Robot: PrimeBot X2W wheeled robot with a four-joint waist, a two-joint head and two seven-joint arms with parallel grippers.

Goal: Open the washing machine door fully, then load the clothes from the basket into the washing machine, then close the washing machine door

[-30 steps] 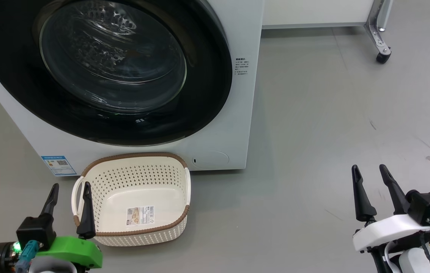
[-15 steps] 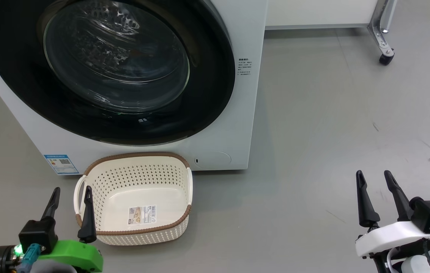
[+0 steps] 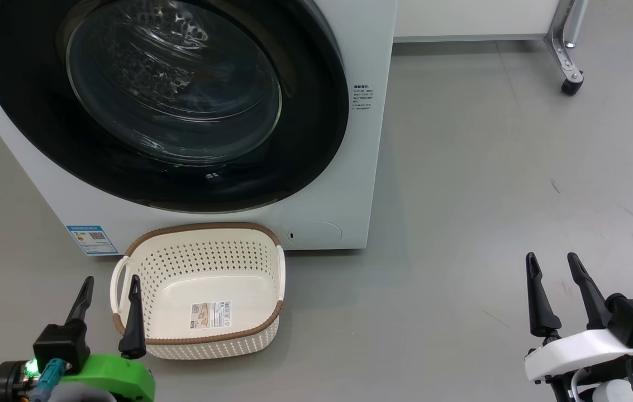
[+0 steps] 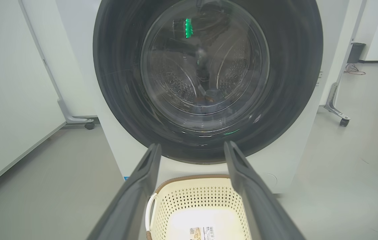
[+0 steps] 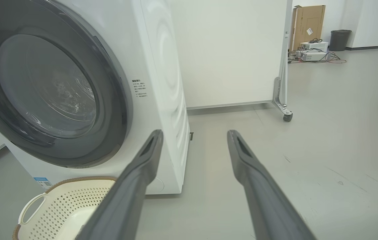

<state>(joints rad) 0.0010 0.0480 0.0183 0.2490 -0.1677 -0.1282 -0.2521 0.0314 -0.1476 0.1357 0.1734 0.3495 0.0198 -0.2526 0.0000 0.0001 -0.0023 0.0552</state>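
Your left gripper (image 3: 112,281) hangs spread wide, holding nothing, at the near left corner of the basket (image 3: 204,228); one finger (image 3: 134,318) hides part of its rim. Your right gripper (image 3: 551,258), equally spread and bare, sits well to the right. Beyond the basket the washing machine door (image 3: 25,123) lies flush against the washing machine (image 3: 358,167), its top cut off. Behind the glass (image 3: 171,84) a dim bundle (image 4: 209,100) is hard to make out.

- The head view's top edge cuts off the washing machine door (image 3: 308,139).
- What lies behind its glass (image 3: 174,89) is too dark to tell.
- The label (image 3: 211,315) in the basket (image 3: 204,228) is too small to read.
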